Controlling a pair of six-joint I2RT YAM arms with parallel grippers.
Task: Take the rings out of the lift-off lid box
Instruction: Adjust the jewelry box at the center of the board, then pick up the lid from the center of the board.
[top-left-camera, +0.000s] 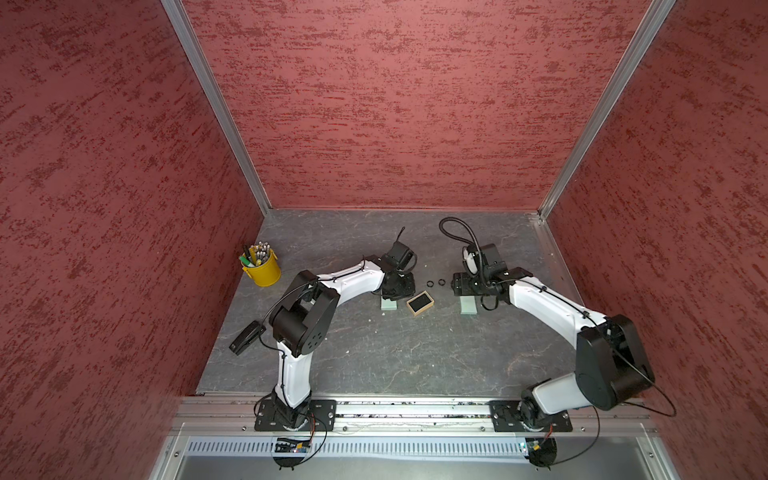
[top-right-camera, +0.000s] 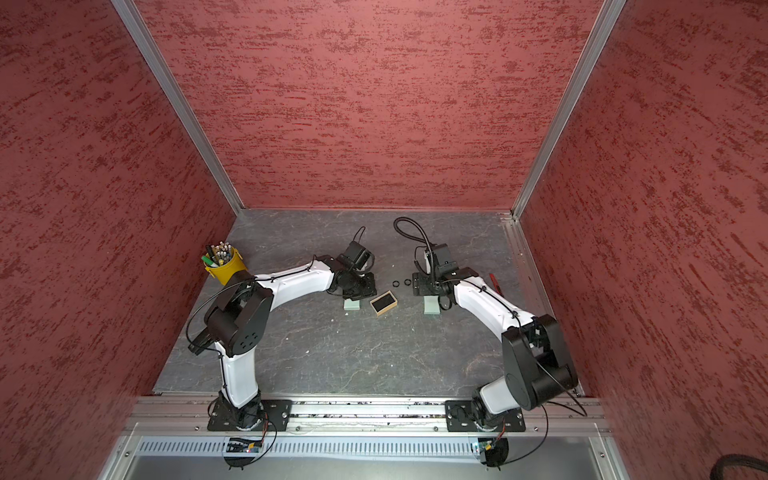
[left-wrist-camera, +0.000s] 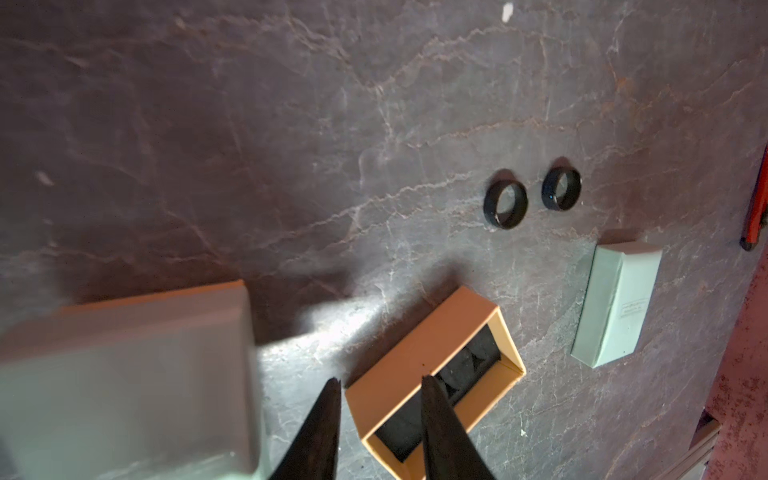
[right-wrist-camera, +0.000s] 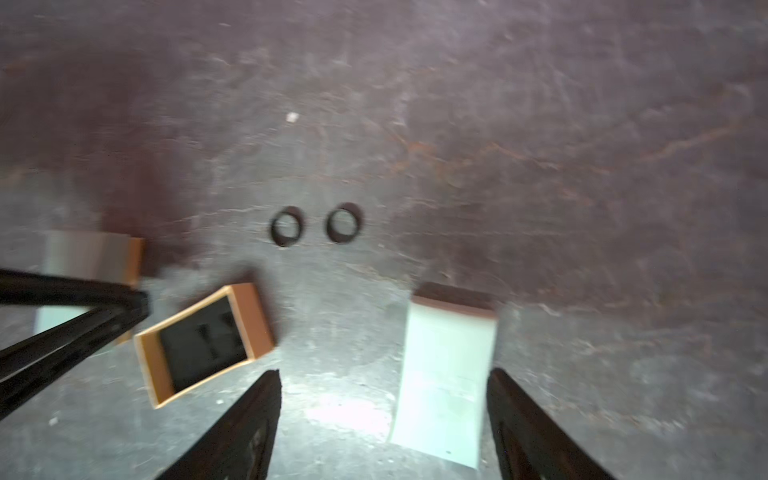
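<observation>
Nearest of all, the right gripper (right-wrist-camera: 384, 371) was held wide and empty. Two black rings (left-wrist-camera: 505, 204) were laid side by side on the table (top-left-camera: 374, 353), just far of the opened box (top-left-camera: 420, 303), evidently taken out. The left gripper (left-wrist-camera: 380, 379) was set narrow at the box's corner, perhaps to steady it, though a grip could not be told.

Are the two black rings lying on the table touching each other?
Apart. The left wrist view shows bare tabletop between one black ring and the other black ring; the right wrist view shows the same gap.
</observation>
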